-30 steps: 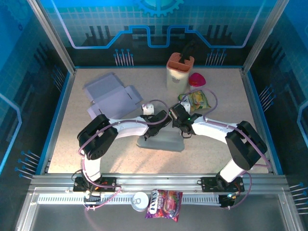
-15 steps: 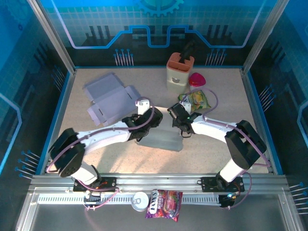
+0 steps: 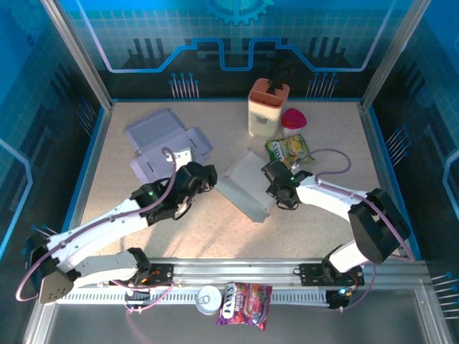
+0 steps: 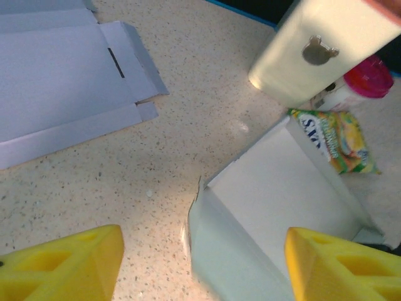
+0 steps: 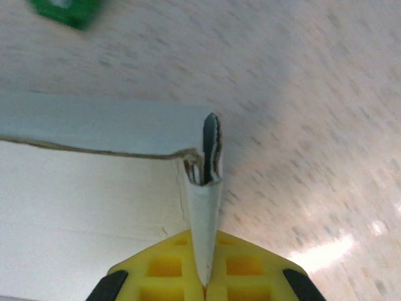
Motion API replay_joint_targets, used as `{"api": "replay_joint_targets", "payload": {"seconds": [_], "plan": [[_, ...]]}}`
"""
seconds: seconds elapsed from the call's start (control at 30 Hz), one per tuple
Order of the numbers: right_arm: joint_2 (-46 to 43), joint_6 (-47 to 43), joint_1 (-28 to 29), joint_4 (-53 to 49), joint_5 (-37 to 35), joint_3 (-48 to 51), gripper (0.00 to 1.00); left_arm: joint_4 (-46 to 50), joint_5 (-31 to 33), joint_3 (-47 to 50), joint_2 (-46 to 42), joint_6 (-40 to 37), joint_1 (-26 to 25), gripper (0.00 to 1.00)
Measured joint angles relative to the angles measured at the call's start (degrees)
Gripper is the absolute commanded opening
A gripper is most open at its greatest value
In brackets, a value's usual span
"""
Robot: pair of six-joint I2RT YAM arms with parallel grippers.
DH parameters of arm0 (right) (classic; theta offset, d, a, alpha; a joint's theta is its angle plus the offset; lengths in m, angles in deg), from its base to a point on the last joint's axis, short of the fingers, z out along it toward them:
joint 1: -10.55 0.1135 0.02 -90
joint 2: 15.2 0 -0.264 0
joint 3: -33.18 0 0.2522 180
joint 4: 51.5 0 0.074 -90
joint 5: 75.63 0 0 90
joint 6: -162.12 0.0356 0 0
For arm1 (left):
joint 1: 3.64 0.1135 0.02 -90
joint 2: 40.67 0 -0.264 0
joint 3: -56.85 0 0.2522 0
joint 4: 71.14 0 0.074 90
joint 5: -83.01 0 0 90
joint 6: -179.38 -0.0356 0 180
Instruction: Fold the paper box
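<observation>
Left gripper [image 3: 205, 175] has backed off, spread, left of the paper box [image 3: 242, 186] the right gripper [image 3: 272, 190] pinches.

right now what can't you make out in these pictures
green thing, right wrist view: blurred and cut by the top edge; unidentifiable
paper box, right wrist view: cut by the frame past the wall the right pincer pinches
cream holder, left wrist view: top cut by the edge; it partly hides the pink thing
yellow snack bag, top view: print too small to read
</observation>
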Motion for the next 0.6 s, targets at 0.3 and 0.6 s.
{"api": "replay_joint_targets", "payload": {"seconds": [0.3,0.6], "plan": [[0.4,24.2,-0.7,-18.3,9.7,-5.6,0.00,2.7,-4.5,8.3,-2.7,3.6,-1.2,0.53],[6.4,36.6,-1.3,-20.2,20.2,-6.0,0.00,-3.9,-8.8,14.1,3.9,5.3,-6.4,0.50]]}}
